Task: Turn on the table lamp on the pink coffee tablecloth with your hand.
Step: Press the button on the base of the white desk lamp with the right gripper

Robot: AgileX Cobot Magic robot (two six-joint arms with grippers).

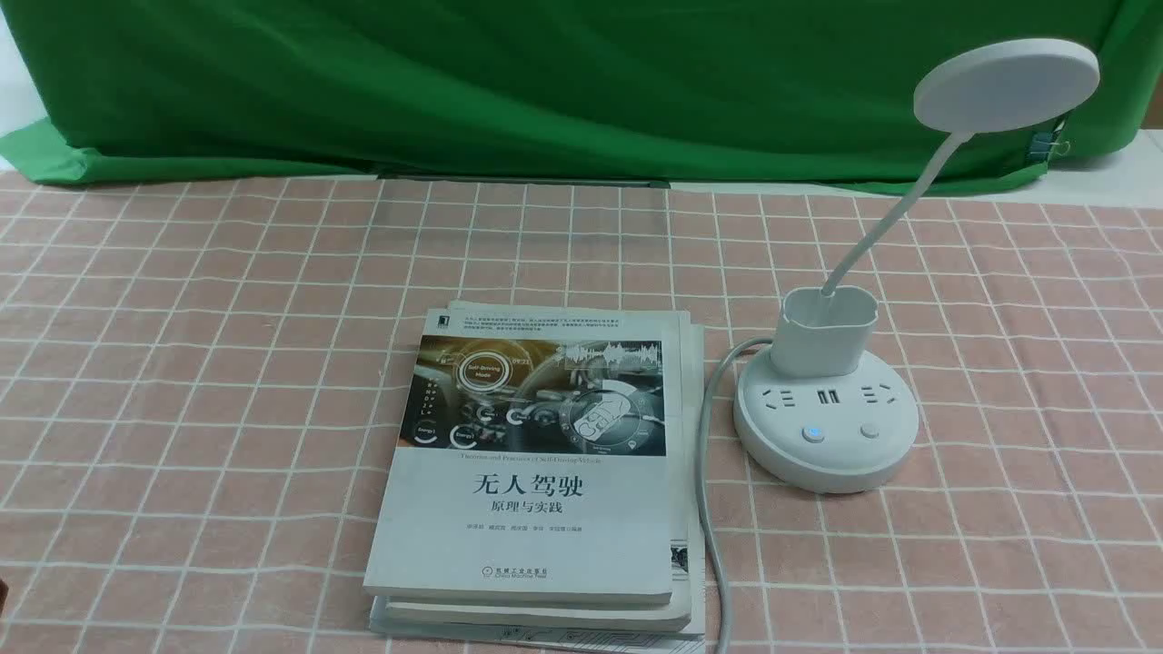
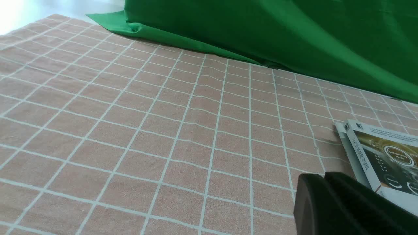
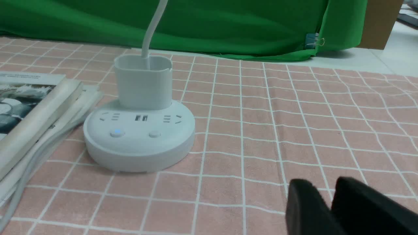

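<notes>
Pressing tool, right hand (image 3: 321,192): black jaws part open on nothing, with cloth showing between the tips. A closed, blunt tip looks better suited to poking a button than a spread one.
Right hand's place: low over the cloth, to the near right of the lamp base and apart from it. It is out of the front view.
Left hand (image 2: 323,178): black jaws pressed together and empty, low over the cloth just left of the book and well apart from the lamp. It looks idle.
Lamp: the white table lamp (image 1: 825,427) stands on the right part of the salmon-pink grid-lined tablecloth (image 1: 182,363) covering the bench. Its flat disc head (image 1: 1007,84) arches to the far right on a thin neck and looks unlit.
Buttons: both face the near side of the round puck base (image 3: 138,143). The left button (image 3: 117,133) glows blue, while the right button (image 3: 154,133) is dark and is probably the lamp switch.
Cable: a grey-white cord (image 1: 704,509) runs toward the near edge between base and book.
Book: a stack of grey-white paperback books (image 1: 536,472) lies just left of the lamp.
Approach: coming in from the right should avoid the cord and books.
</notes>
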